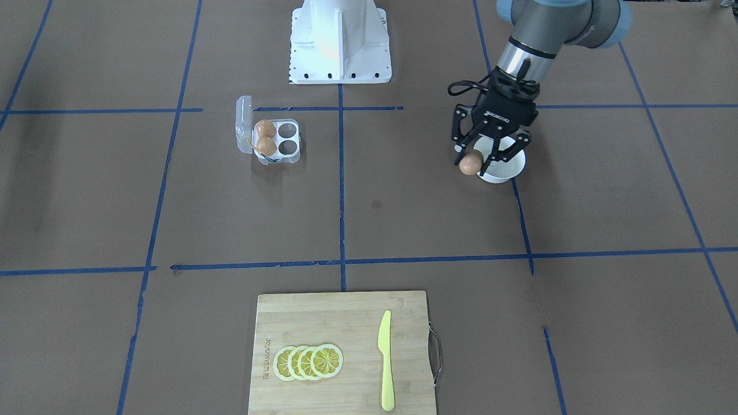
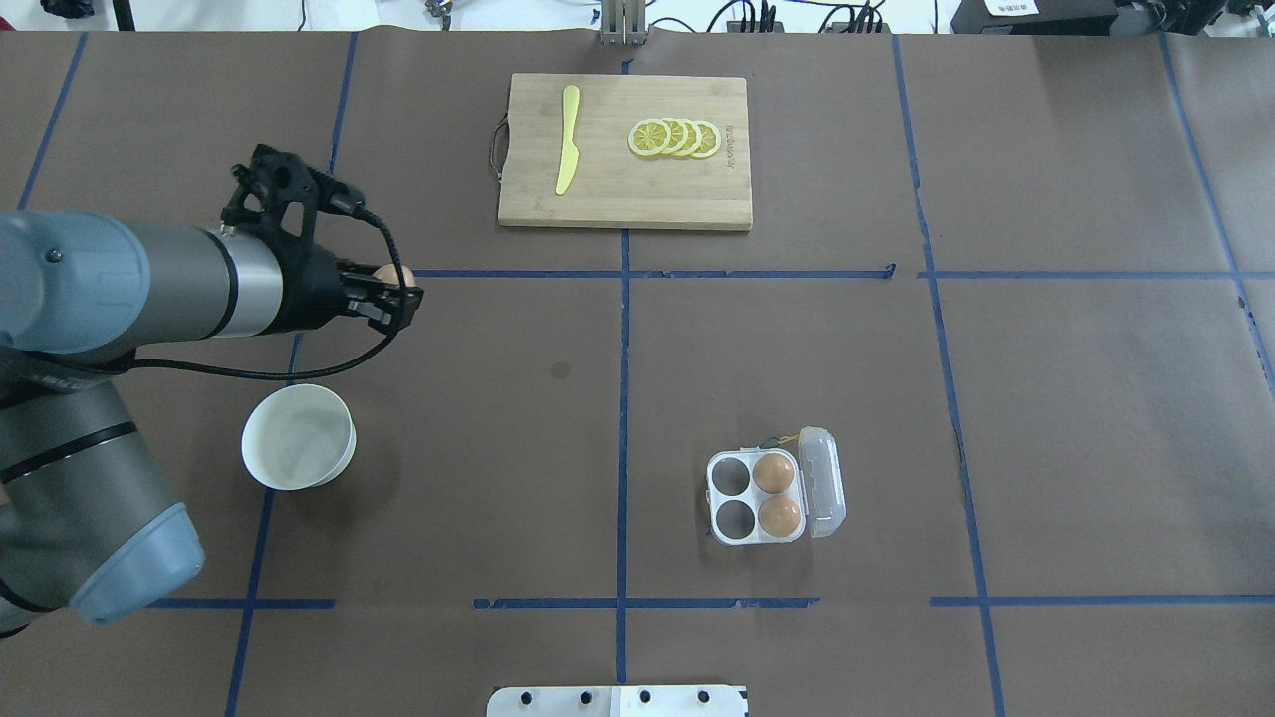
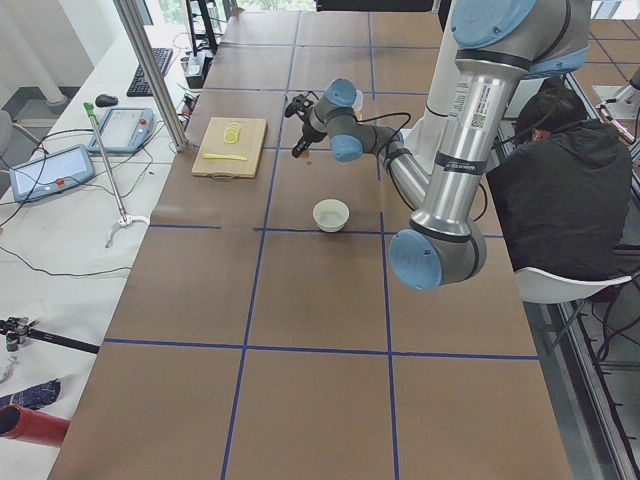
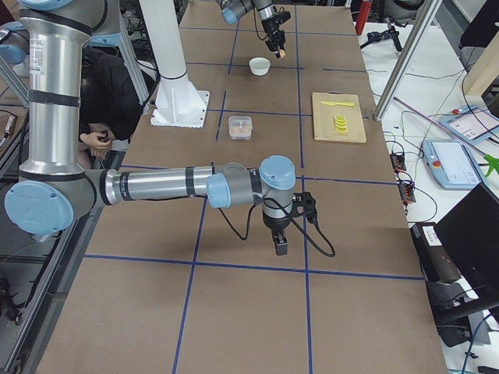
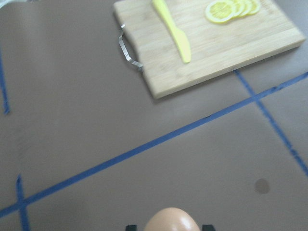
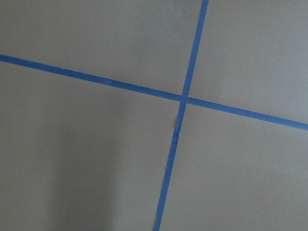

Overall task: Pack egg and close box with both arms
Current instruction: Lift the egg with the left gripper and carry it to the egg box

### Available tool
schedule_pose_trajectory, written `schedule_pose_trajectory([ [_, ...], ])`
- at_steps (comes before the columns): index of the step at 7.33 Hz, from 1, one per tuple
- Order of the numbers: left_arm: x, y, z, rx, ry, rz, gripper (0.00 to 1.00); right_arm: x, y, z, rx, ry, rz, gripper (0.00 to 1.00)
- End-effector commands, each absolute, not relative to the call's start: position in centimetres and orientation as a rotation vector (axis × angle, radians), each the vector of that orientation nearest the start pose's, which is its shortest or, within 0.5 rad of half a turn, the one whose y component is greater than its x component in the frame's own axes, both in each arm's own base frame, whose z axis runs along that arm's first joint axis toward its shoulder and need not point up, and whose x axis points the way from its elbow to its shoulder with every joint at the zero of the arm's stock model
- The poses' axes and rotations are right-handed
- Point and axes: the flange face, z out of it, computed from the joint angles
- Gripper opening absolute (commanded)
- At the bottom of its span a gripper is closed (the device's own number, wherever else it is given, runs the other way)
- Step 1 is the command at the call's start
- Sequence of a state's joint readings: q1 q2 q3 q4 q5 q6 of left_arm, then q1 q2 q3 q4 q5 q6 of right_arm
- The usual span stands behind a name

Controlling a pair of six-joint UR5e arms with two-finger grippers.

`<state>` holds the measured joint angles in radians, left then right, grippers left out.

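The brown table (image 1: 576,202) has blue tape lines on it, and all places here are given from the box (image 2: 754,497). The left arm (image 2: 149,289) reaches out well apart from the box, on the robot's left side of it. The right arm (image 4: 156,185) stretches low over the table far on the box's other side. The right gripper (image 4: 279,248) points down there, but only the side view shows it, so I cannot tell if its fingers are apart or together. The wooden cutting board (image 2: 637,189) lies beyond the box, away from the robot's base. It carries a yellow knife (image 2: 567,139) and lemon slices (image 2: 675,138). The white bowl (image 2: 299,438) stands well to the robot's left of the box. The box is open, its lid (image 2: 825,483) folded out to the side, and two eggs (image 2: 776,493) sit in the two cups next to the lid. The left gripper (image 2: 396,291) is clamped on the egg (image 1: 470,164) and holds it in the air near the bowl, well apart from the box.
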<state>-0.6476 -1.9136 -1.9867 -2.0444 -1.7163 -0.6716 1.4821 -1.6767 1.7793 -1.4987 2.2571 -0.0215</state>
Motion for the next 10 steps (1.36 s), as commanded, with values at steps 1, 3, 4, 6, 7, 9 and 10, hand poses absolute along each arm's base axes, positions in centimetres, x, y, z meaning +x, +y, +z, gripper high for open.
schedule_pose_trajectory([
  [1, 39.3, -43.6, 20.1, 0.944, 1.081, 0.369, 0.0, 3.3, -46.1, 60.5, 0.144, -0.689, -0.158, 1.0],
  [3, 42.0, -42.4, 22.3, 1.174, 1.059, 0.443, 0.0, 3.7, -46.1, 60.4, 0.149, -0.687, -0.149, 1.0],
  [4, 46.8, -39.4, 23.6, 1.236, 1.056, 0.473, 0.0, 3.9, -46.0, 60.6, 0.146, -0.687, -0.145, 1.0],
  [6, 55.9, -33.1, 25.7, 1.312, 1.159, 0.466, 0.0, 4.3, -45.7, 60.9, 0.143, -0.686, -0.134, 1.0],
  [7, 59.1, -32.1, 23.2, 1.344, 1.197, 0.493, 0.0, 4.6, -45.6, 61.0, 0.144, -0.685, -0.127, 1.0],
  [9, 62.4, -30.9, 20.0, 1.355, 1.246, 0.545, 0.0, 5.4, -45.5, 61.0, 0.15, -0.684, -0.113, 1.0],
  [10, 63.2, -30.8, 20.4, 1.36, 1.259, 0.544, 0.0, 5.5, -45.4, 61.2, 0.147, -0.684, -0.108, 1.0],
])
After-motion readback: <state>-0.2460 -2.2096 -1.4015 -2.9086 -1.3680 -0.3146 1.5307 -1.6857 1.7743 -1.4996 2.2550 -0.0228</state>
